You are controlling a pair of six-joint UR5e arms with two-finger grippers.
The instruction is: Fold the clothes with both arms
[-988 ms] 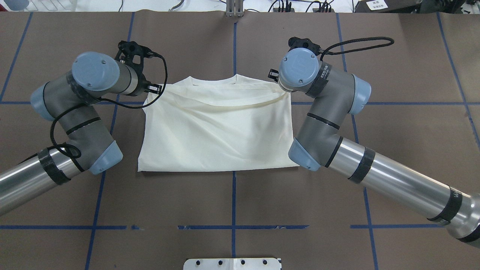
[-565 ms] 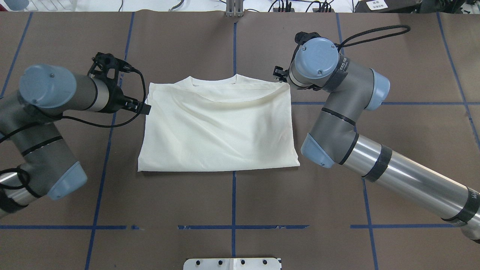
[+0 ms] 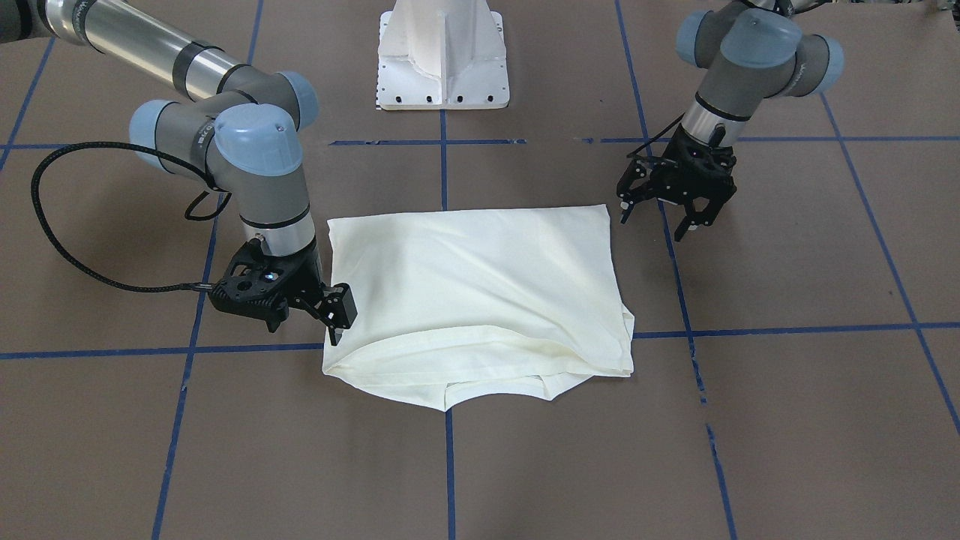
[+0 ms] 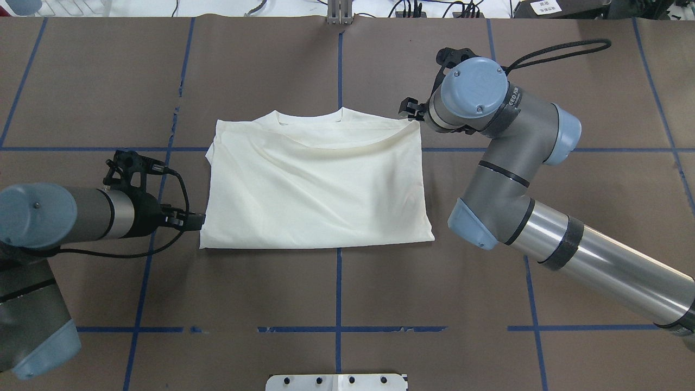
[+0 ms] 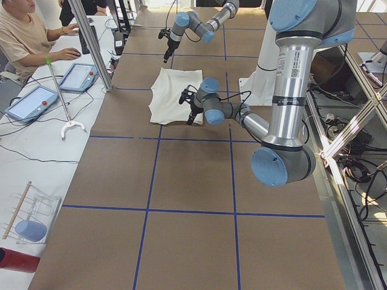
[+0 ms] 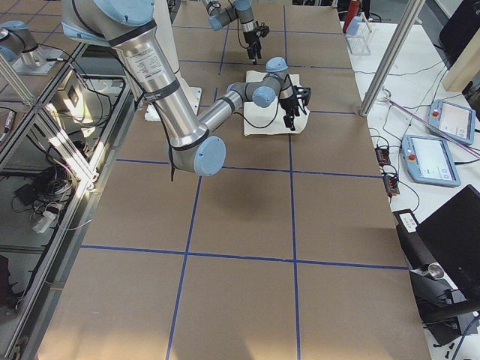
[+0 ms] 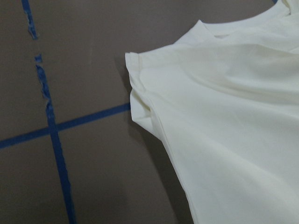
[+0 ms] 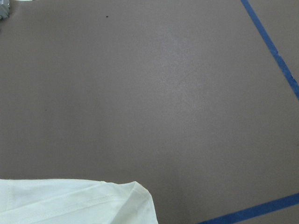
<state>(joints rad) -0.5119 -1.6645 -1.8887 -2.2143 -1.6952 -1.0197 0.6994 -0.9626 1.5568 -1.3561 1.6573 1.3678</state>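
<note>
The clothes point(image 4: 315, 184) are one cream shirt lying folded in a rough rectangle at mid table, plain side up, with the collar at the far edge point(image 3: 480, 285). No print shows. My left gripper point(image 4: 194, 220) hovers open just off the shirt's near-left corner, its fingers spread and empty point(image 3: 658, 221). My right gripper point(image 3: 307, 324) stands open beside the far-right collar corner, close to the cloth but holding nothing point(image 4: 407, 108). The left wrist view shows the shirt's shoulder edge point(image 7: 224, 116). In the right wrist view only a corner of the shirt point(image 8: 70, 203) appears.
The table is covered in brown paper with a grid of blue tape lines point(image 4: 337, 328). The white pedestal base point(image 3: 442, 67) stands at the robot's edge. A person sits at a side table with tablets point(image 5: 33, 99) beyond the far edge.
My left gripper has swept from the shirt's far-left shoulder corner back along its left edge to the near-left corner. The right arm drew slightly to the right. The shirt has settled flatter.
</note>
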